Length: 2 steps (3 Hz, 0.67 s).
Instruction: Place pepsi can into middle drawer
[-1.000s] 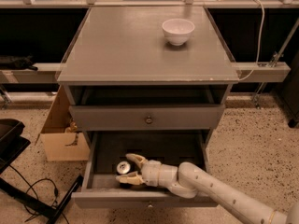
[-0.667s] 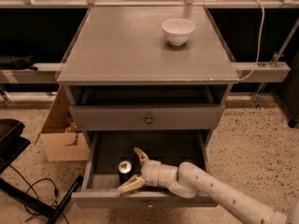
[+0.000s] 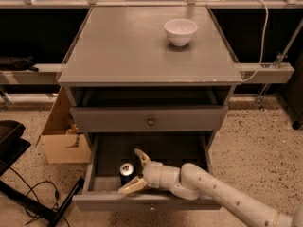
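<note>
The pepsi can (image 3: 126, 172) stands upright inside the open middle drawer (image 3: 147, 202), near its front left. My gripper (image 3: 135, 170) reaches into the drawer from the right, its two tan fingers (image 3: 131, 187) spread open just right of the can. One finger points up and back, the other lies low toward the drawer's front. The fingers are not closed on the can.
The upper grey drawer front (image 3: 149, 119) with a round knob is shut. A white bowl (image 3: 180, 31) sits on the cabinet top (image 3: 118, 46). A cardboard box (image 3: 61, 138) stands on the floor at the left, next to black cables and a dark base (image 3: 9, 141).
The fingers were already open near the can one second ago. They have opened slightly wider, and the can now stands on the drawer floor.
</note>
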Each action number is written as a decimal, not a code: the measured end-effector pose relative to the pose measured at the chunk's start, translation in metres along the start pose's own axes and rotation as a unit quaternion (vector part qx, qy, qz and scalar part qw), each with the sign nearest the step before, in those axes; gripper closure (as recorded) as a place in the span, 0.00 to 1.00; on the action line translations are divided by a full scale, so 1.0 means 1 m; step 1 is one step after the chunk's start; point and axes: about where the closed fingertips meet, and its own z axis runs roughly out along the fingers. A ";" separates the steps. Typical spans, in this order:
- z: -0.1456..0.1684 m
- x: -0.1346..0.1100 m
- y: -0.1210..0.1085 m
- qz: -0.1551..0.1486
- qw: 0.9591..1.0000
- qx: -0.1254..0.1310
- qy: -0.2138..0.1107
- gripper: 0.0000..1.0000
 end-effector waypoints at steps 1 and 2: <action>-0.012 -0.027 0.012 0.005 1.000 -0.016 -0.002 0.00; -0.038 -0.074 0.021 0.000 0.999 -0.044 0.008 0.00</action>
